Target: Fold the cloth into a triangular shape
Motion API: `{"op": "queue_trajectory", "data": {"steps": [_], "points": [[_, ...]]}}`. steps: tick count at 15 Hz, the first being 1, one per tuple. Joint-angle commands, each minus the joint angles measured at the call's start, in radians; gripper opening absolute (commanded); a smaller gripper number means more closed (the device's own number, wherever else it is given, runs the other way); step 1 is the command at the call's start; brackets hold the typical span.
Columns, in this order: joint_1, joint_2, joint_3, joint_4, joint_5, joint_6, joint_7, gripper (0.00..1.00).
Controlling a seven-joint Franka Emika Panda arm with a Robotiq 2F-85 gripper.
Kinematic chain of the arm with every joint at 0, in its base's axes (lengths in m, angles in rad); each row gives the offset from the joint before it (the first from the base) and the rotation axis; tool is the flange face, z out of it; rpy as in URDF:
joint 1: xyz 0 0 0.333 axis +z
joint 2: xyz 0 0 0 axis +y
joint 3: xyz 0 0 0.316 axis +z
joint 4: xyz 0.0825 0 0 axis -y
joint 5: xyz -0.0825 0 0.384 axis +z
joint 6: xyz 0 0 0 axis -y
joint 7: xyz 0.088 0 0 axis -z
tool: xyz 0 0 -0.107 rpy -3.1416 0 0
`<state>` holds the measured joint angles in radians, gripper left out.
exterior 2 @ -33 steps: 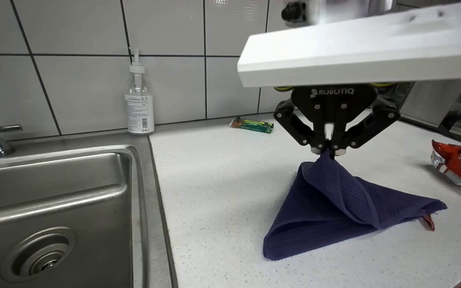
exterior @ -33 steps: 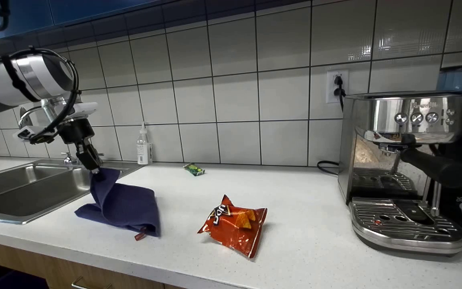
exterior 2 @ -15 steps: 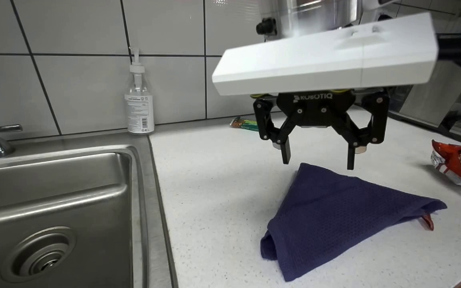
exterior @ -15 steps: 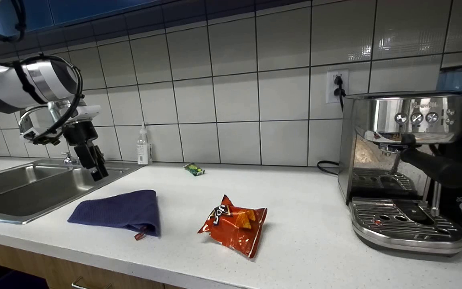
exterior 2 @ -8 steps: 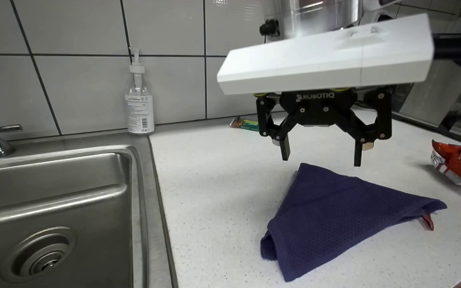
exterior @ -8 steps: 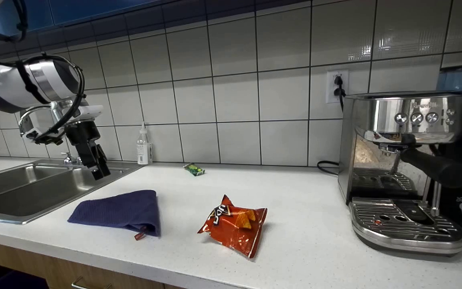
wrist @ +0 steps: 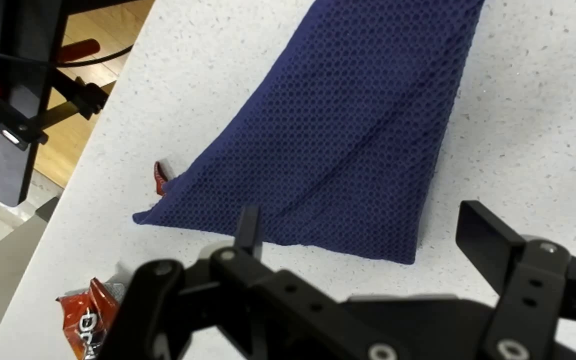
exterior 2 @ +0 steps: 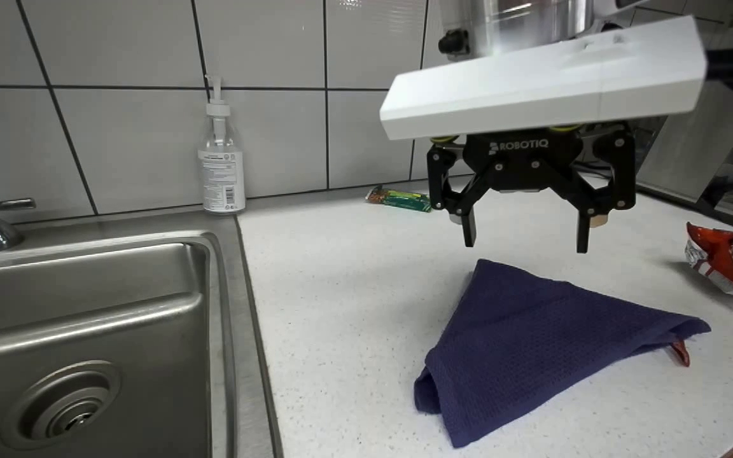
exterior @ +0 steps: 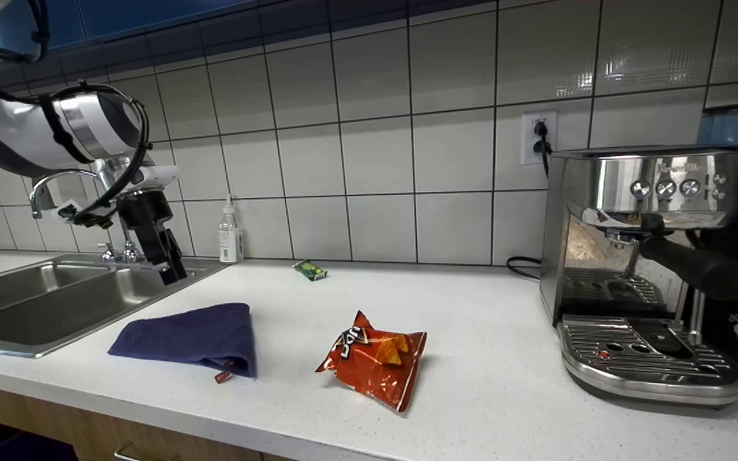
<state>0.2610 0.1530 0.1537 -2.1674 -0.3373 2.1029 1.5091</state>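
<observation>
**Navy-blue cloth (exterior 2: pixel 544 350) lies on the countertop (exterior 2: pixel 335 305), gripper (exterior 2: pixel 526 248) raised with fingers (exterior 2: pixel 469 230) apart**

At the near side there is a wooden drawer front (exterior: pixel 97 438), under the edge of the white speckled countertop. The cloth lies near the double-bowl sink (exterior: pixel 205 267), to the right of it, folded in an uneven way; at its near left corner, in an exterior view, a lower layer shows beneath the upper one. A small red piece (wrist: pixel 159 179) comes out from under the near right corner; what it is, I cannot tell. To the right, apart from the cloth, is a red chip packet (exterior: pixel 378 362), and farther to the right stands an espresso machine (exterior: pixel 654 173). Higher than the cloth, and apart from it, hangs the gripper in a released state, its two fingers spread wide. On the far side, a clear pump bottle (exterior 2: pixel 221 175) stands near the corner of the sink, and to its right a small green packet (exterior 2: pixel 408 200) lies near the tiled wall (exterior: pixel 378 157).
</observation>
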Motion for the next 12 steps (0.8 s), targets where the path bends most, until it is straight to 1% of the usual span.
{"op": "queue_trajectory", "data": {"steps": [1, 7, 12], "points": [[-0.031, -0.063, -0.007, -0.050, 0.038, 0.002, -0.115, 1.00], [-0.072, -0.123, -0.030, -0.124, 0.063, 0.028, -0.284, 1.00], [-0.109, -0.214, -0.049, -0.206, 0.142, 0.046, -0.471, 1.00]]}}
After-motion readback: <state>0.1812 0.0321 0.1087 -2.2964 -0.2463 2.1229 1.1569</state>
